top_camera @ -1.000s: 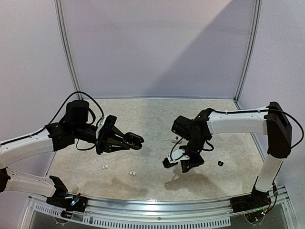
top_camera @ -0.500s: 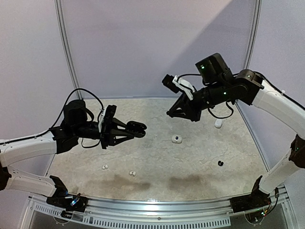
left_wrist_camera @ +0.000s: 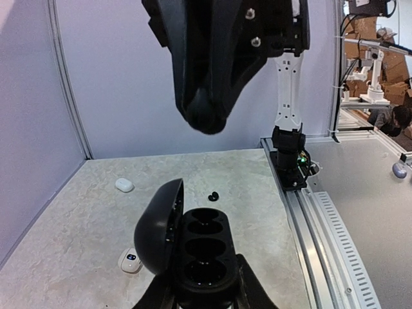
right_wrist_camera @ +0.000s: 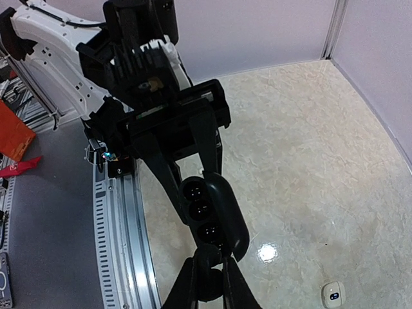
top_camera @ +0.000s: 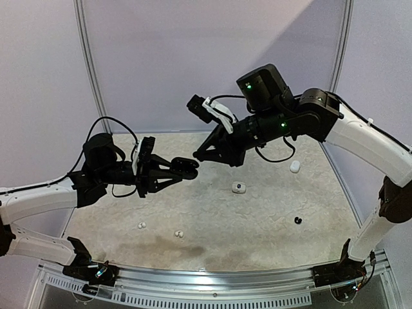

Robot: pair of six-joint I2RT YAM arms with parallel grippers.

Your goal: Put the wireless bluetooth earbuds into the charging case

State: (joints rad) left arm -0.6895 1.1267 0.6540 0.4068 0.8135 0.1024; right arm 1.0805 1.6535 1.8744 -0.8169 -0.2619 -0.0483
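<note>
My left gripper [top_camera: 175, 170] is shut on a black charging case [left_wrist_camera: 205, 254], holding it in the air with its lid [left_wrist_camera: 158, 232] swung open. The dark wells [right_wrist_camera: 199, 207] look empty. Just above the case's far end my right gripper [top_camera: 198, 156] is shut on a small black earbud [right_wrist_camera: 214, 280], which sits next to the lid's tip. The right gripper's fingers [left_wrist_camera: 205, 119] hang over the case in the left wrist view. On the table lie another black earbud [top_camera: 297, 220] and two white earbuds [top_camera: 141, 225] [top_camera: 179, 234].
A white case [top_camera: 239, 187] with a small lit dot lies mid-table, and another white case [top_camera: 295, 167] lies closed at the back right. Purple walls enclose the table, and a metal rail [top_camera: 212, 275] runs along its near edge.
The right arm rose from the table near the centre, swung high to the back, then came left to the case. The left arm lifted the open case slightly toward it.
</note>
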